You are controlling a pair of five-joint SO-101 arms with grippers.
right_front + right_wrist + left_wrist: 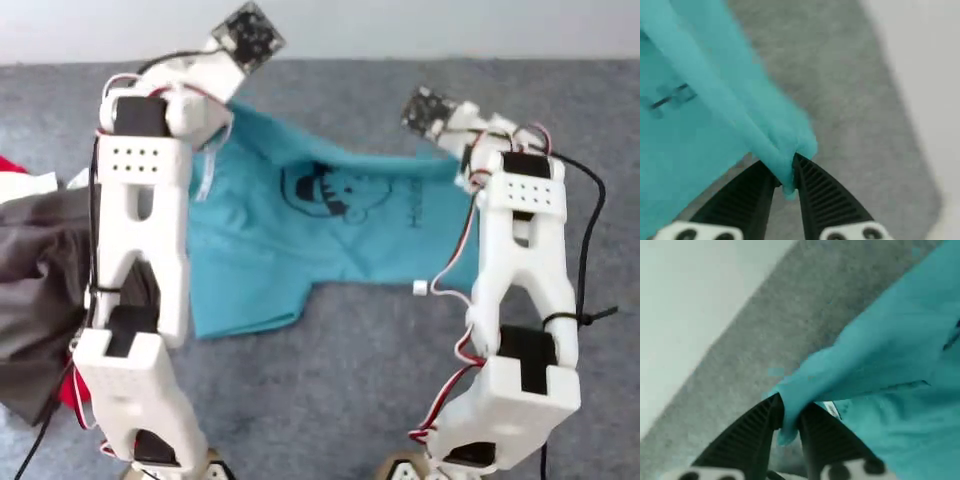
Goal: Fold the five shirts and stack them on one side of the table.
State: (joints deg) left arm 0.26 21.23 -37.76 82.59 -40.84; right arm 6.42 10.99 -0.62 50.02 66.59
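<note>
A teal shirt [320, 230] with a dark cartoon print lies spread on the grey table between the two arms. My left gripper [789, 412] is shut on the far left edge of the teal shirt [880, 355], a pinch of cloth between its black fingers [757, 427]. On the far right edge of the teal shirt [715, 100] my right gripper [785, 172] is shut too, with the fabric bunched between its fingers [815, 187]. In the high view both arms reach over the shirt toward the table's far edge.
A heap of other shirts, dark grey [40, 270] with red and white showing, lies at the table's left side beside the left arm. The grey table [370, 370] is bare in front of the teal shirt. A pale wall runs along the far edge.
</note>
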